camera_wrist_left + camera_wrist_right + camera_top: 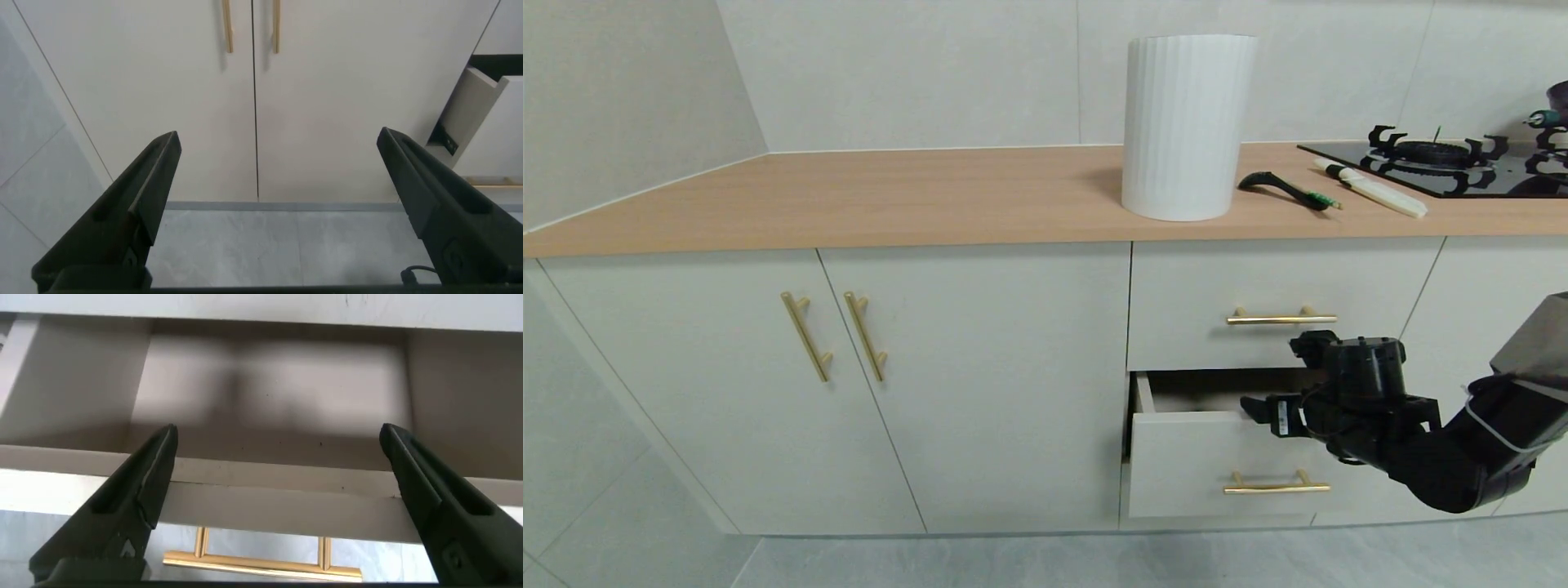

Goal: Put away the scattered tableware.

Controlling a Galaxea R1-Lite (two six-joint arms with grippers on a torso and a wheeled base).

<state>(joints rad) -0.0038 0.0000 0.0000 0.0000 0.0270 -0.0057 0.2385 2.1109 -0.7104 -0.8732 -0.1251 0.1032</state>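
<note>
Right pincer (278, 437) spread empty at open drawer (1184, 457), left pincer (278, 139) spread facing cupboard doors (343, 98)

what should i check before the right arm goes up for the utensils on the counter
1. Lower drawer pulled out: ok, partly open.
2. Opening wide enough for the utensils: cannot tell.
3. Right gripper free: ok, open, holding nothing, in front of the lower drawer.
4. Left gripper free: ok, open, holding nothing, facing the cabinet doors.
5. Utensils uncovered: ok, black-handled utensil and white utensil lie on the countertop, to the right of the white ribbed container.
</note>
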